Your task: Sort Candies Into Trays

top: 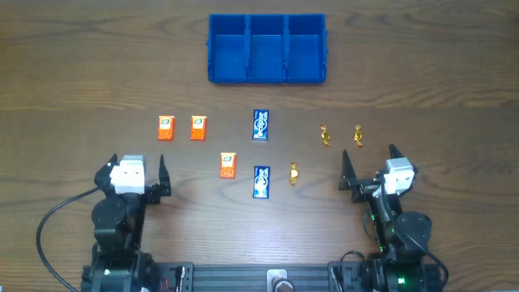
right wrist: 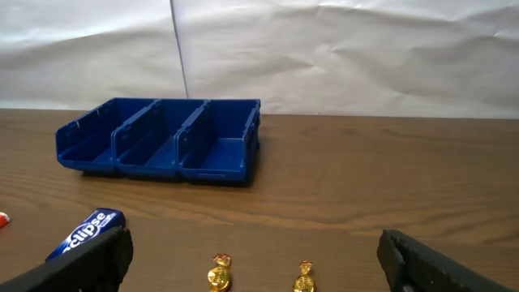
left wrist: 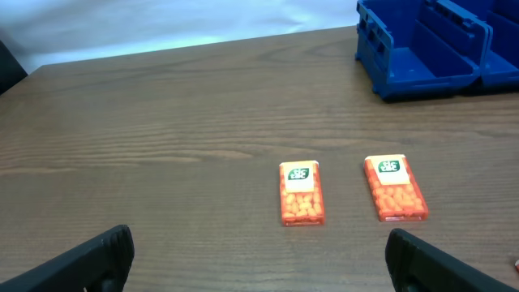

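Tray: blue tray (top: 268, 77) with three compartments side by side, standing on the bench (top: 81, 65).
Orange boxes (top: 165, 127) (top: 198, 127) (top: 228, 165): three lying flat, off the tray's left end on the arms' side, well apart from it.
Blue packs (top: 260, 125) (top: 261, 182): two in line with the tray's middle compartment, one farther from it.
Gold candies (top: 324, 135) (top: 358, 135) (top: 294, 172): three off the tray's right end.
Left pincer (top: 136, 169): released, fingers spread, grasping nothing; farther from the tray than the orange boxes.
Right pincer (top: 371, 162): released, fingers spread, grasping nothing; farther from the tray than the gold candies.
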